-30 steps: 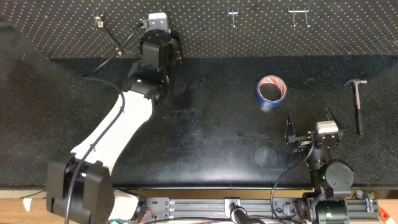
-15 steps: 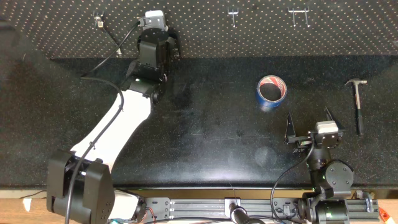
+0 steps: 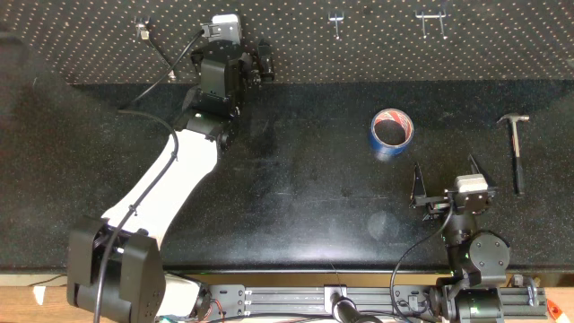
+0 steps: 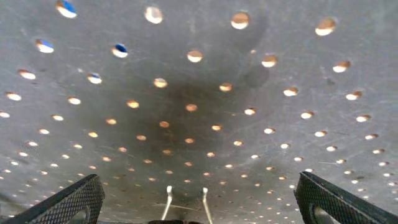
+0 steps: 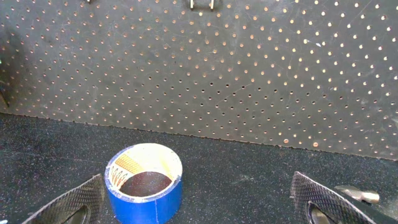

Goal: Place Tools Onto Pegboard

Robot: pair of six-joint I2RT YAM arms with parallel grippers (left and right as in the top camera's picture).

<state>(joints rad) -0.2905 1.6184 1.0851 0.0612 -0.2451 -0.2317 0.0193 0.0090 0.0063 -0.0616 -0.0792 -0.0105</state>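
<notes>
1. Along the far edge of the scene stands the pegboard [image 3: 377, 45], upright, the place where every tool has to end up.
2. Nearer me lies the dark surface [image 3: 305, 179], carrying the tools not yet hung.
3. My left arm [image 3: 170, 175] stretches from the near left corner across to the board. I judge that puts its claw in line with a peg.
4. The blue tape roll [image 3: 392, 132] stands open end up, right of centre and well apart from the board. The right wrist view looks straight at it, so I judge it the handiest pick for that arm.
5. The hammer [image 3: 516, 152] lies flat at the far right of the surface, head toward the board.
6. My right claw [image 3: 446, 179] rests on the near right, nearer me than the roll and the hammer. Its fingers are spread apart with nothing between them.
7. My left claw [image 4: 196, 186] sits close against the board, its fingers wide apart and gripping nothing I can see. In the top view a dark shape sits beside it, and I cannot tell whether that is a finger or a tool.
8. A small wire hook [image 4: 185, 199] shows between those fingers, which I take as the reason the claw is there. Two more hooks [image 3: 432, 20] farther right on the board look bare, likely meant for the roll and the hammer.
</notes>
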